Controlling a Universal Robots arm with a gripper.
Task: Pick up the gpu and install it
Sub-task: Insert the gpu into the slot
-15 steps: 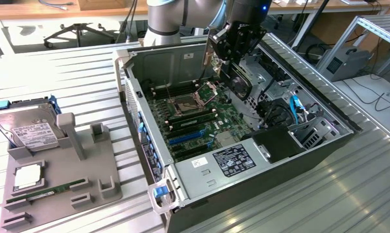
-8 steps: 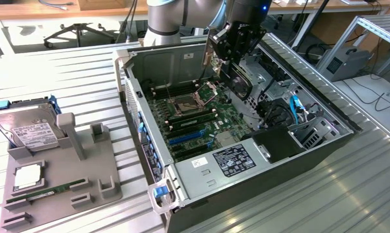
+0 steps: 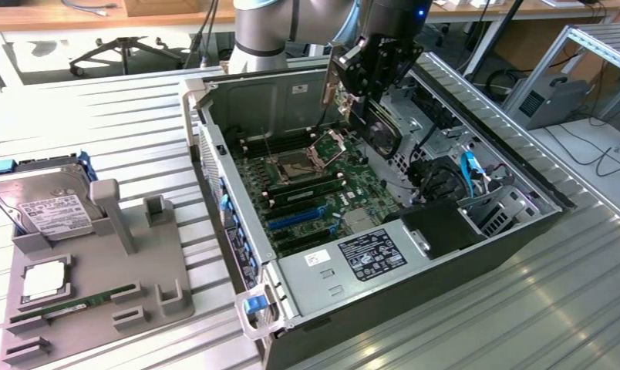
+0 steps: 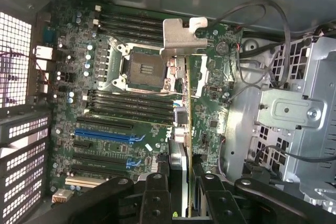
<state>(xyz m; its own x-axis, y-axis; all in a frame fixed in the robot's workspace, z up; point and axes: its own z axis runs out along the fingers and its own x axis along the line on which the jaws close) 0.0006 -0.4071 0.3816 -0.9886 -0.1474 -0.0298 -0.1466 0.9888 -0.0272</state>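
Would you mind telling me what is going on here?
The robot arm's end effector grips the gpu, holding it on edge above the motherboard inside the open computer case. The card is not yet seated in a slot. On the exterior view's left, a hard drive and a memory stick sit in a grey holder.

Slatted metal table [image 3: 516,308] bearing open computer case [image 3: 321,287], grey holder [image 3: 94,302]
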